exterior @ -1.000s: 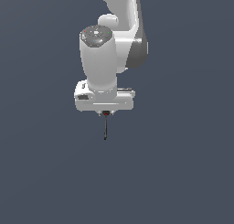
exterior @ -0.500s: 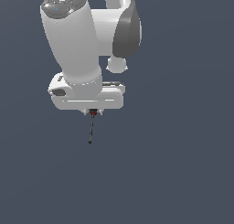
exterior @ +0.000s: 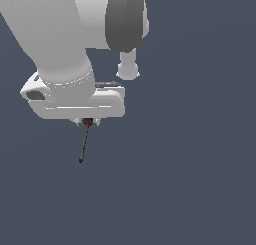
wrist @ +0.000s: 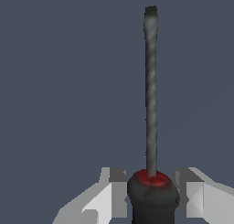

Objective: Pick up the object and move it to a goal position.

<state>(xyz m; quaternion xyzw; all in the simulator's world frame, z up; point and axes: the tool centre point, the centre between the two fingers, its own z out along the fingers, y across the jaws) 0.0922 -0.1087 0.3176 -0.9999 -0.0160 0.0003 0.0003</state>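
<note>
The object is a very thin dark grey rod [exterior: 84, 145] with a small red end, hanging down from under my white gripper [exterior: 88, 122] in the exterior view. In the wrist view the rod [wrist: 151, 90] runs straight out from a red collar on a black handle held between my two grey fingers [wrist: 112, 195]. My gripper [wrist: 153, 198] is shut on the handle end of the object. The fingers are mostly hidden under the hand in the exterior view.
The white arm and its dark grey joint [exterior: 125, 19] fill the upper part of the exterior view. Behind everything is a plain dark blue-grey background.
The arm, with the rod in its gripper, has grown much larger in the exterior view and shifted toward that view's left. The rod stays held and hanging down.
</note>
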